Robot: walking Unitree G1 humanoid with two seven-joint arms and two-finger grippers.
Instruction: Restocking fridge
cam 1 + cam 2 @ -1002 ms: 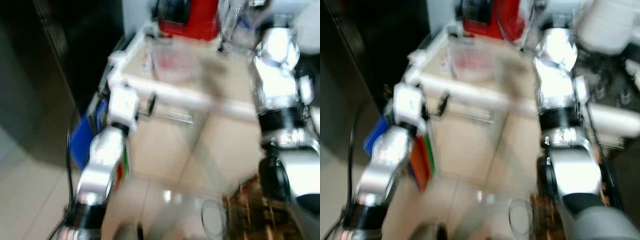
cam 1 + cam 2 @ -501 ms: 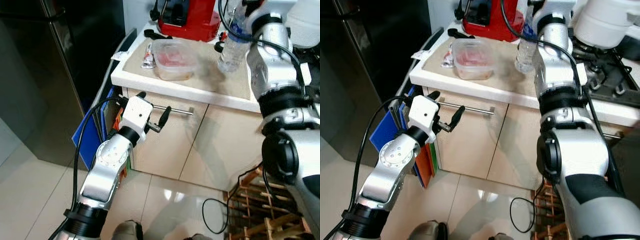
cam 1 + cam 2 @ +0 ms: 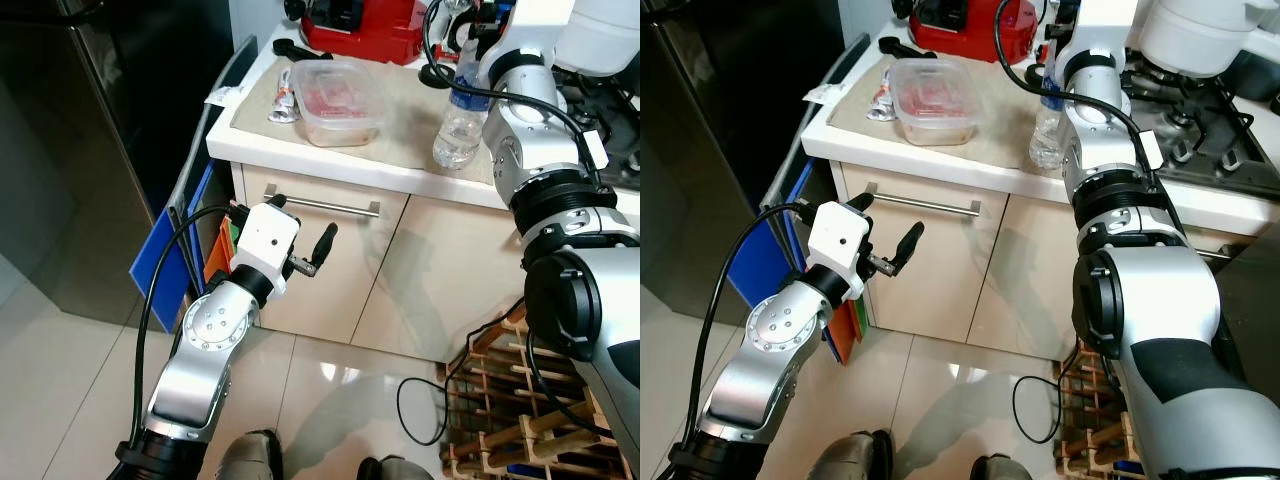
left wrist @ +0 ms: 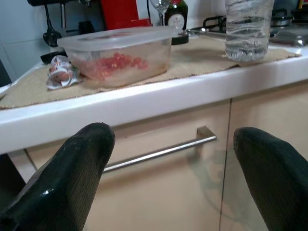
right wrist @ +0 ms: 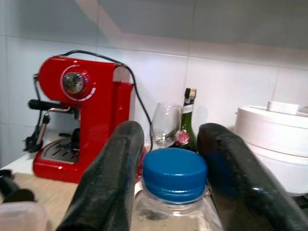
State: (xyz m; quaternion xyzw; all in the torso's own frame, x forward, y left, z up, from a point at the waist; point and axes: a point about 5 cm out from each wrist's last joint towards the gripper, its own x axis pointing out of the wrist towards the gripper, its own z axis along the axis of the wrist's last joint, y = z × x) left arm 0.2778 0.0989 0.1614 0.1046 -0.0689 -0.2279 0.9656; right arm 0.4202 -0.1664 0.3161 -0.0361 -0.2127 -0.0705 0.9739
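Black right pincer [image 5: 166, 159] straddles the water bottle [image 3: 461, 108] cap; left pincer [image 4: 168, 168] spread wide.

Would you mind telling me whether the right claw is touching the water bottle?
Cannot tell: in the right wrist view the right claw straddles the water bottle cap, with no clear contact or gap.

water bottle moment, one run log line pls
task: restocking fridge | right end effector: astride water bottle cap on counter, grip unconfirmed | left end effector: open, before drawer handle | food container: on counter
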